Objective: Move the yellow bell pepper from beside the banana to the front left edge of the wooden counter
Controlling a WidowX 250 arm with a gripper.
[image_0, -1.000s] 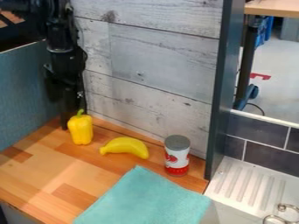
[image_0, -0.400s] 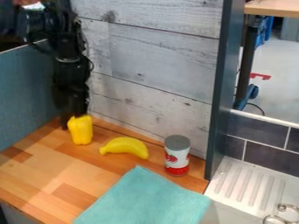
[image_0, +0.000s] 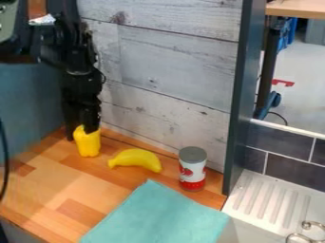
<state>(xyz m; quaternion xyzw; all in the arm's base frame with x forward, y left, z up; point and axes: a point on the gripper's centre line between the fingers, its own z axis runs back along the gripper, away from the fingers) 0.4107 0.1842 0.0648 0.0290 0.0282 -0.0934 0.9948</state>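
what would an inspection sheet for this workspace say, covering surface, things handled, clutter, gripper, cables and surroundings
surface: wooden counter, patchwork of light and darker blocks
things handled: yellow pepper, standing upright
clutter: yellow banana beside the pepper; upright can with a grey top; turquoise cloth in front of them
gripper: black gripper pointing down at the pepper's top; contact cannot be told
cables: dark cable-like curve at the left edge
surroundings: grey plank wall behind, dark upright panel, white ribbed drainboard at the picture's right
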